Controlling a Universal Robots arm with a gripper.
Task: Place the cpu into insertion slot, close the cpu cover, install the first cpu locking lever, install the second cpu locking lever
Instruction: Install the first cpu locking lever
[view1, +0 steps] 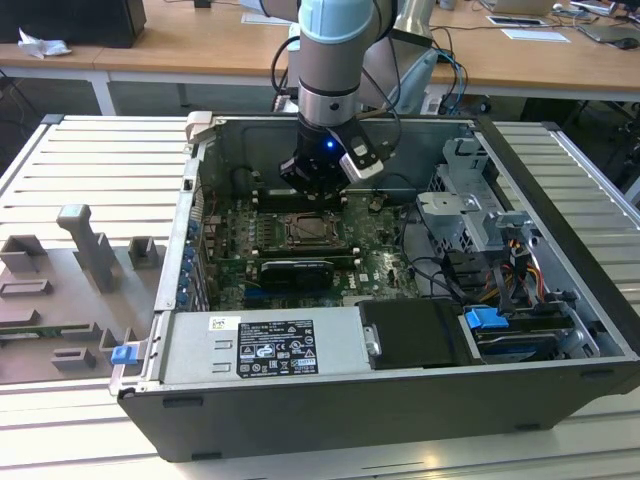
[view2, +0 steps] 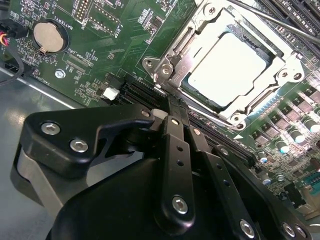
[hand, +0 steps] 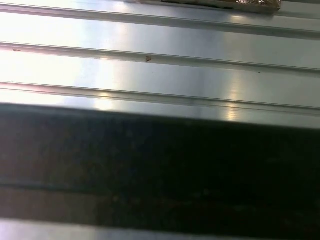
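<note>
In the exterior view my gripper (view1: 313, 193) hangs inside the open computer case, just above the far edge of the insertion slot (view1: 315, 232) on the green motherboard. The second wrist view shows the gripper (view2: 169, 98) shut, its two black fingers (view2: 176, 145) pressed together with nothing between them. Their tips are at one corner of the socket. The cpu (view2: 227, 62) lies flat in the socket, pale face up. The silver cpu cover (view2: 287, 67) lies down around it. A thin metal locking lever (view2: 260, 17) runs along the socket's far side.
A black expansion card (view1: 297, 270) lies beside the socket, with a power supply (view1: 265, 345) in front and a grey drive cage (view1: 470, 200) with cables at the exterior view's right. A coin battery (view2: 48, 36) is close to the fingers. Grey fixtures (view1: 90, 250) stand on the ribbed table (hand: 160, 75).
</note>
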